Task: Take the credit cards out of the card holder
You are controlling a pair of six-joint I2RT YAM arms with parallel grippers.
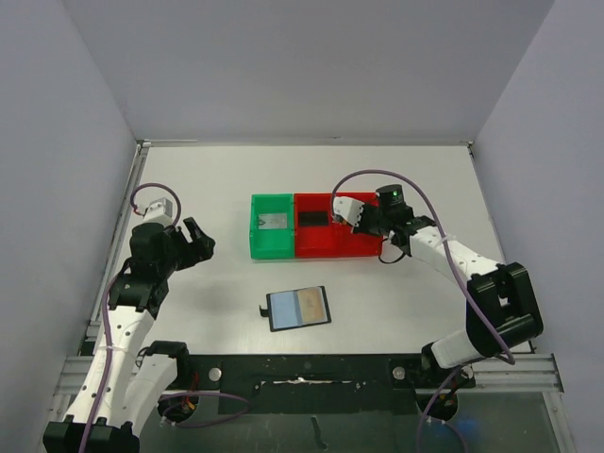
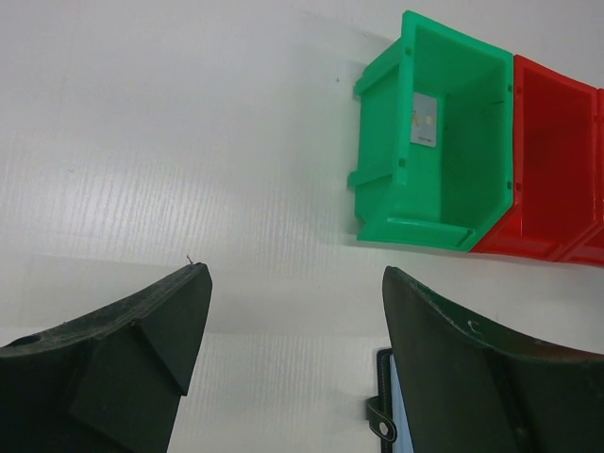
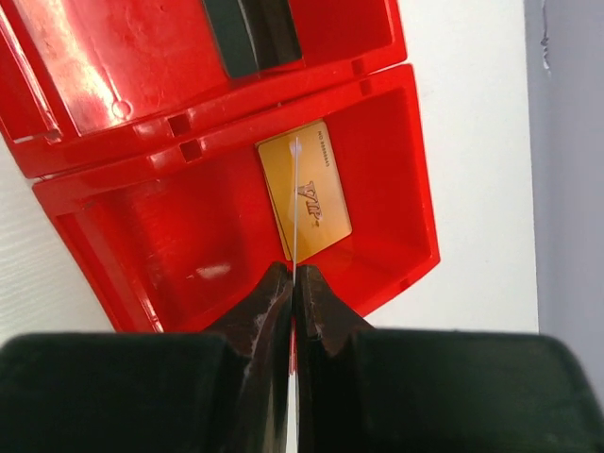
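In red bin [image 3: 170, 231] under pinched claw [image 3: 293, 283], gold card [image 3: 319, 184] (wrist view)

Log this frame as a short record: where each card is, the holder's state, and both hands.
card holder: open, flat on the table
pale grey card: in the green bin
black card: in one red compartment
gold card: flat in the next red compartment
left hand: open, empty
right hand: shut on a thin card seen edge-on, above the gold card

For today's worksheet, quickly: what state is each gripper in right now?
Left gripper: open, holding nothing.
Right gripper: shut on a thin flat card, colour hidden.
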